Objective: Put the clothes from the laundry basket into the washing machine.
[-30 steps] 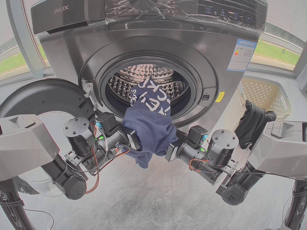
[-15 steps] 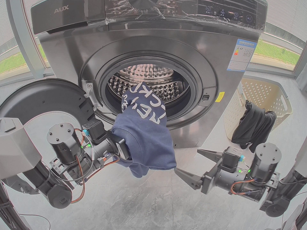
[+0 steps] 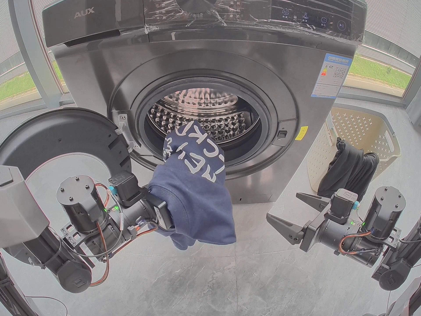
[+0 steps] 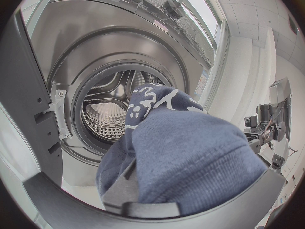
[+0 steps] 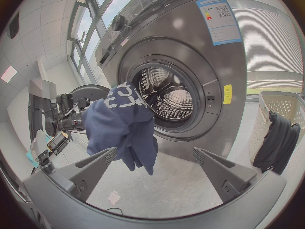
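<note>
Left gripper [image 3: 186, 172] fingers clench navy printed cloth garment [image 3: 197, 207]; right gripper [image 3: 284, 207] fingers released. Hem drooping below left fingers may snag grey metal washing machine [image 3: 263, 123] rim.

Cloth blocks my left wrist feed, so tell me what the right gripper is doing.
Observer: The right gripper is open and empty, in front of the washing machine, apart from the navy shirt.
Operator: Now tell me what else needs loading.
Observer: One black garment hangs over the laundry basket rim, right of the machine.
Operator: Describe the shirt's lower end.
Observer: It hangs free above the floor, outside the drum.
</note>
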Available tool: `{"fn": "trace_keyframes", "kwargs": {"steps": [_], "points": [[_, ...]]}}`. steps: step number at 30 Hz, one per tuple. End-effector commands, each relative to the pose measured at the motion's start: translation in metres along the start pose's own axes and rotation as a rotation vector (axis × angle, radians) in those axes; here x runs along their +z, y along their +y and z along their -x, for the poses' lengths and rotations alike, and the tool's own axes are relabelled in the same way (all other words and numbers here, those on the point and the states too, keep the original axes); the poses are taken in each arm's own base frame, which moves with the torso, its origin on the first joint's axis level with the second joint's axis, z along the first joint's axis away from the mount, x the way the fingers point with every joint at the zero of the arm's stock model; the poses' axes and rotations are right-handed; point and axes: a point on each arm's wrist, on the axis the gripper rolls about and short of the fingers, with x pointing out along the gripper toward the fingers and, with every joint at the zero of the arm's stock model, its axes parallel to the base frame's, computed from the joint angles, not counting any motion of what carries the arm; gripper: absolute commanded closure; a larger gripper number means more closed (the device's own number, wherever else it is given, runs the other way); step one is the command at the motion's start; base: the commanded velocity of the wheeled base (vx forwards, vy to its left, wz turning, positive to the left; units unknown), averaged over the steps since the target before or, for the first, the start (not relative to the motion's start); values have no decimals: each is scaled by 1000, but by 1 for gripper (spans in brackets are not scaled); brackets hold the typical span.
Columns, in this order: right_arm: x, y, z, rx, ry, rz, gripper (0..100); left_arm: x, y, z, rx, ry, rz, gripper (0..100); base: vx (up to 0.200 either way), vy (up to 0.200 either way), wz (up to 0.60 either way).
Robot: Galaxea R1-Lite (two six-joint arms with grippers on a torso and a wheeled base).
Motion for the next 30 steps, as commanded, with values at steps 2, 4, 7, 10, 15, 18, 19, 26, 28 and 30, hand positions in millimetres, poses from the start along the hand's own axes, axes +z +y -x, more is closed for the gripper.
{"fn": "trace_keyframes", "kwargs": {"steps": [2,4,7,10,15,18,19,26,28,30], "points": [[-2,-5,-3,-18,8,-4,0,-6,-1,6,0,31,-23,100,0,0,0],[-2,-4,-4,-17,8,-4,0,-9,0,8,4,49,-40,100,0,0,0],[-2,-4,-4,-15,5,-4,0,-12,0,13,0,69,-45,100,0,0,0],[-2,-3,-5,-12,4,-3,0,-13,0,12,-3,71,-45,100,0,0,0],[-1,-2,-5,-8,3,-4,0,-19,0,10,-2,90,-48,100,160,0,0],[-2,-2,-4,-9,6,-5,0,-20,1,8,4,93,-57,100,133,0,0],[-3,-2,-4,-9,11,-5,0,-20,0,9,3,96,-56,100,0,0,0],[-7,-2,-6,-8,26,-6,0,-20,0,8,-1,93,-58,100,0,0,0],[-7,-2,-6,-7,26,-6,0,-20,0,8,-2,93,-60,100,200,0,0],[-7,-2,-6,-7,26,-7,0,-20,0,7,-3,92,-61,100,200,0,0]]}}
